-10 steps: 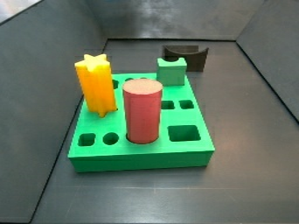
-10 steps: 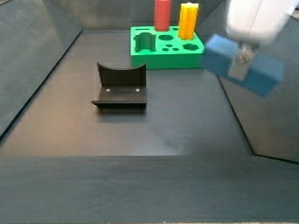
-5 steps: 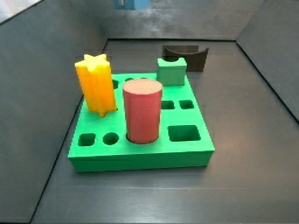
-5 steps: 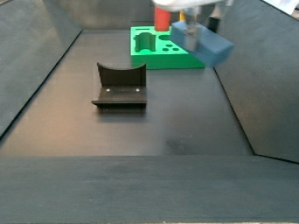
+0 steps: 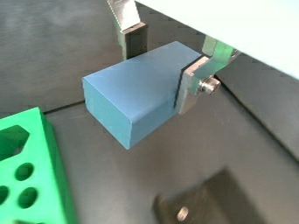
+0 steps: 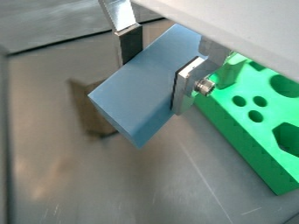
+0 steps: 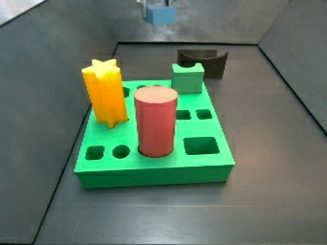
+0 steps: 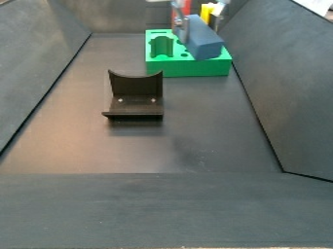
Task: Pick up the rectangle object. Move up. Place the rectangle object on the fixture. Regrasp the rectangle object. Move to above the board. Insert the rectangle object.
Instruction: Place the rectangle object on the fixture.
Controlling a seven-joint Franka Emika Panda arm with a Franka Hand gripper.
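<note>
The rectangle object (image 5: 131, 98), a slate-blue block, sits clamped between my gripper (image 5: 165, 63) plates; the gripper is shut on it, as both wrist views show (image 6: 158, 66). In a side view the gripper (image 7: 160, 8) hangs high at the top edge with the rectangle object (image 7: 161, 16) under it, above the far end of the board (image 7: 153, 165). From the opposite side the rectangle object (image 8: 202, 37) hovers over the green board (image 8: 196, 66). The fixture (image 8: 132, 95), dark with a U-shaped notch, stands on the floor apart from the board, also seen beyond it (image 7: 202, 62).
On the board stand a red cylinder (image 7: 156, 122), a yellow star post (image 7: 105, 93) and a small green notched block (image 7: 189, 77). Several open holes show along its near side (image 7: 200, 145). Dark sloped walls (image 8: 279, 78) ring the floor.
The gripper has carried the blue block from the right wall across and away over the board's far end. It has come into sight at the top of the board-side view.
</note>
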